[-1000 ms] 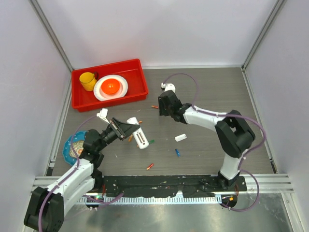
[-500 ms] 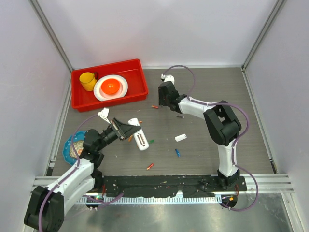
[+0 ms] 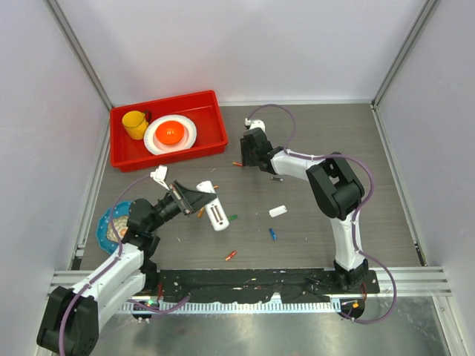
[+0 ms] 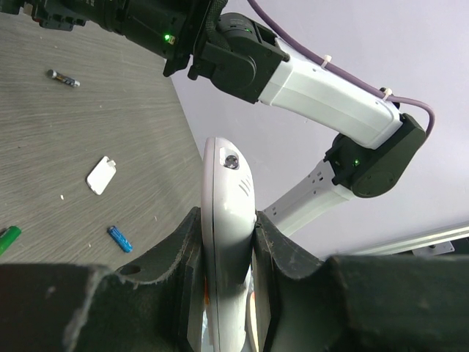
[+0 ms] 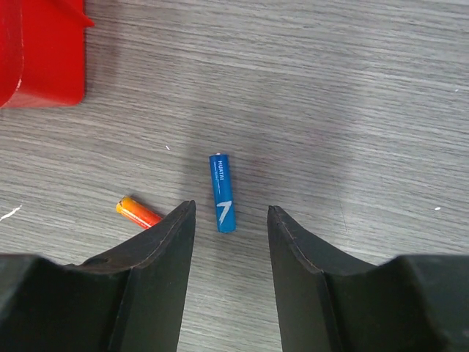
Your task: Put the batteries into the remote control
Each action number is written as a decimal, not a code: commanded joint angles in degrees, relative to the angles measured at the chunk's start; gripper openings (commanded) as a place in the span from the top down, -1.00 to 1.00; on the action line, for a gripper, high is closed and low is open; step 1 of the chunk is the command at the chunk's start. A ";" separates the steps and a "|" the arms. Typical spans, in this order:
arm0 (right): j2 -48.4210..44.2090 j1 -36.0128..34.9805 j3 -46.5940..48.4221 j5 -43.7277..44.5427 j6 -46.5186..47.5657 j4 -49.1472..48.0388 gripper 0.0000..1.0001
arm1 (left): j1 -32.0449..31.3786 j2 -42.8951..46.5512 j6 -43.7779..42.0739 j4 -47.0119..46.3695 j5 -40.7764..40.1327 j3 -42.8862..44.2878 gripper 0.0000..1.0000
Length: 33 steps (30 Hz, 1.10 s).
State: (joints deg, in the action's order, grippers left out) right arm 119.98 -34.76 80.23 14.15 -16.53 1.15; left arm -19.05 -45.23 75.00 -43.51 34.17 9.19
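Remote control [image 4: 229, 183] tight in left end effector [image 4: 226, 220]; right end effector [image 5: 229, 211] (agape) over battery [image 5: 222, 192].

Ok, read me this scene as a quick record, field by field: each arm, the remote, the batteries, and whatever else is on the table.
left fingers: shut on the remote, gripping its two sides
right fingers: open, one on either side of a blue battery lying on the table
orange battery: on the table beside the blue one, near the red tray
white cover: loose on the table, apart from the remote
in the tray: yellow cup, white plate
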 commanded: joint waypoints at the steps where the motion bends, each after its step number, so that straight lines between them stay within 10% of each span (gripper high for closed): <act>1: 0.34 -0.04 2.57 0.44 0.80 -1.50 0.02 | 0.24 1.20 0.32 -3.43 0.90 -0.14 1.00; 33: 3.50 -0.92 3.45 5.97 3.09 3.95 0.50 | 0.24 1.81 0.76 -2.11 0.19 -0.49 1.00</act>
State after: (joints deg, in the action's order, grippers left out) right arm 122.54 -35.03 82.21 16.51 -15.07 2.37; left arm -19.05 -44.38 75.16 -43.46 34.13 8.80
